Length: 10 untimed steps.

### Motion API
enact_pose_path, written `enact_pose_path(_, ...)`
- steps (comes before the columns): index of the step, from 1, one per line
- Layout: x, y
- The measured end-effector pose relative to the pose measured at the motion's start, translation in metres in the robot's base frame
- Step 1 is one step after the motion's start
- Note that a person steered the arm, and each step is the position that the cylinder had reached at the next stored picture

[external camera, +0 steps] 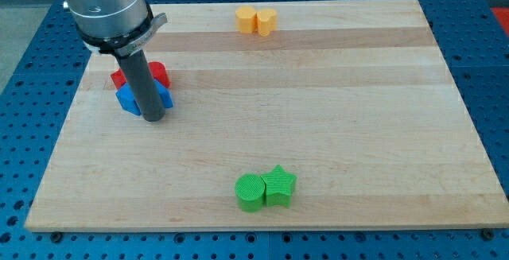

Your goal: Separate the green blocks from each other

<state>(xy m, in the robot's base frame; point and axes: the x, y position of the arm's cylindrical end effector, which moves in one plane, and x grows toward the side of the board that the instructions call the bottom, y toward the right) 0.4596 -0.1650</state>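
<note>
Nothing is done yet, I judge: the green cylinder (250,192) and green star (279,185) sit touching near the surface's (318,101) bottom edge, while my tip (154,118), grasping nothing, rests well apart beside the blue block (130,99).

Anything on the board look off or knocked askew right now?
Nothing stands out. The green cylinder and green star sit touching near the view's bottom, both flat on the wooden board. Two yellow blocks touch at the top. My tip is at the left, against the blue block and in front of the red block.
</note>
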Motion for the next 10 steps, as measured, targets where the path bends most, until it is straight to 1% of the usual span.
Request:
enact_pose_path(1, 0.036, 0.025)
enact_pose_path(2, 0.069, 0.073)
enact_pose_path(3, 0.106, 0.091)
enact_pose_path(4, 0.158, 0.091)
enact_pose_path(5, 0.159, 0.091)
enact_pose_path(7, 0.159, 0.126)
enact_pose_path(10, 0.158, 0.145)
